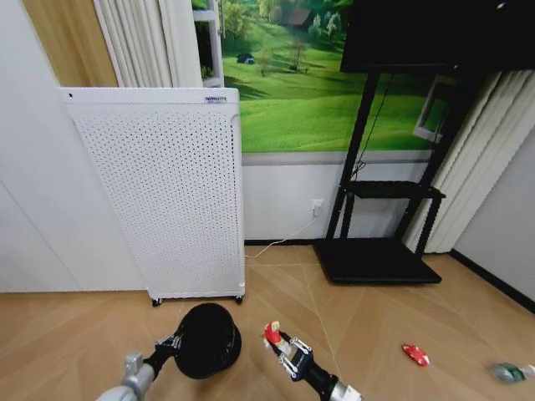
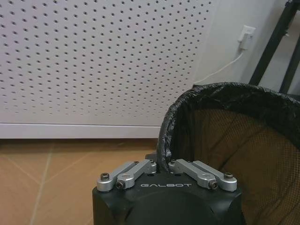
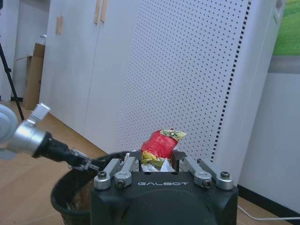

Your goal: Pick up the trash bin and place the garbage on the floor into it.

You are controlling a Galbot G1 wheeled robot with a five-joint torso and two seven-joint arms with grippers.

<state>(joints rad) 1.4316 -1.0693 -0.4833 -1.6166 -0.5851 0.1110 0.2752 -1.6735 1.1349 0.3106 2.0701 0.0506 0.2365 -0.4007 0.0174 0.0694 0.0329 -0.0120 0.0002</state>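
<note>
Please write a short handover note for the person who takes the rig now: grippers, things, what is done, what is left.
Left gripper: shut on the trash bin rim, holding it.
Right gripper: shut on a red crumpled wrapper, beside the bin, not yet over it.
Done: bin picked up, first piece picked up.
Left: drop this wrapper in; a second red piece and the bottle lie on the floor to the right.
</note>
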